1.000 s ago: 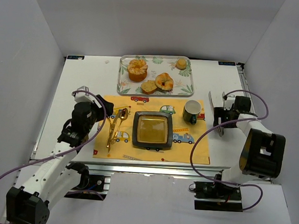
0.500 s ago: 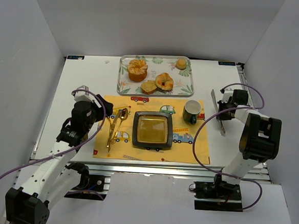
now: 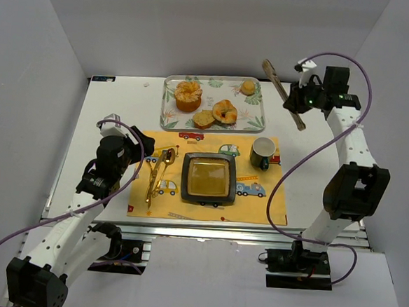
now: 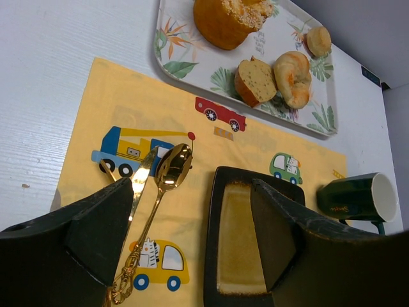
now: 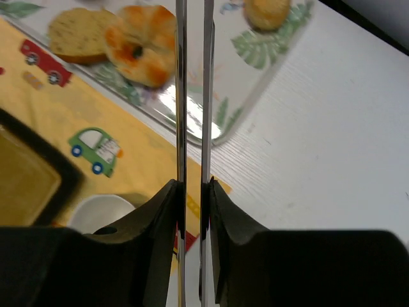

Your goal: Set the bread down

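Note:
Several breads lie on the flowered tray [image 3: 216, 87]: a muffin [image 3: 188, 95], a cut slice [image 3: 204, 118], a bagel-like ring [image 3: 225, 112] and a small bun [image 3: 248, 88]. A square dark plate [image 3: 208, 179] with a yellow centre sits bare on the yellow placemat. My right gripper [image 3: 301, 102] hangs raised just right of the tray, shut on metal tongs [image 3: 282, 93]. In the right wrist view both tong arms [image 5: 181, 96] are pinched between the jaws, pointing at the tray corner near the ring [image 5: 137, 48]. My left gripper [image 4: 192, 192] is open over the placemat, holding nothing.
A dark green mug [image 3: 263, 153] stands on the placemat's right side, below the raised tongs. A gold spoon [image 4: 167, 176] and fork lie on the left of the placemat, beside the plate [image 4: 243, 249]. White walls close in the table on three sides.
My right gripper closed on the tongs lying at the table's right edge and lifted them up and back to beside the tray. The left arm has barely moved.

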You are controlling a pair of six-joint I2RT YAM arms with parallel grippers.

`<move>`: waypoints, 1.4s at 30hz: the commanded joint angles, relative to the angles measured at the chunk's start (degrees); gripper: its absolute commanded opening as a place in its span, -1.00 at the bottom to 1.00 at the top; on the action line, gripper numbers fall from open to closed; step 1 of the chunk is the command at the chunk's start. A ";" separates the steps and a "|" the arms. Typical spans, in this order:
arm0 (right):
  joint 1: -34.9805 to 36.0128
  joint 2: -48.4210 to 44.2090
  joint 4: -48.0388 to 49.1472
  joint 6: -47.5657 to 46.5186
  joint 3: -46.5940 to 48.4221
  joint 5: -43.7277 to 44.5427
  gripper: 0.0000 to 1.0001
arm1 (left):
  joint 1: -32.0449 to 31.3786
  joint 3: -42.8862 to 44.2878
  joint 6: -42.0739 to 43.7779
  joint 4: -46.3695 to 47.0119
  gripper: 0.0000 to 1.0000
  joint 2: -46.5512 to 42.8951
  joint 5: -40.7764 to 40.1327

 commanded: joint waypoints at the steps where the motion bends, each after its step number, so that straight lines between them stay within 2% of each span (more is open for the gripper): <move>1: 4.13 3.32 -7.44 3.90 5.60 -6.24 -0.41 | 0.04 2.00 0.17 -0.27 0.66 -1.26 -1.00; 6: 7.93 5.69 -6.74 7.16 7.62 -7.91 -0.31 | 0.04 1.83 -0.27 -1.15 0.67 -2.32 -1.44; 12: 8.11 10.97 -6.39 10.32 13.24 -9.32 -0.25 | 0.04 2.00 -0.71 -3.35 0.67 -3.99 -2.67; 20: 10.04 14.22 -9.72 10.16 16.67 -9.24 -0.25 | 0.04 1.91 -1.41 -4.23 0.67 -4.25 -3.64; 22: 12.31 14.22 -11.22 7.87 17.03 -7.31 -0.26 | 0.04 2.00 -1.41 -4.14 0.67 -3.90 -3.73; 27: 17.50 10.89 -9.22 7.51 14.22 5.60 -0.37 | 0.04 1.91 -1.15 -3.26 0.67 -2.76 -3.46; 35: 25.51 1.93 -2.79 -0.48 -0.18 23.17 -0.36 | 0.04 0.86 -0.71 -0.89 0.67 -1.44 -2.50; 42: 29.02 -2.65 3.10 -4.62 -8.72 30.49 -0.27 | 0.04 -0.46 -0.44 -0.10 0.68 -1.53 -1.97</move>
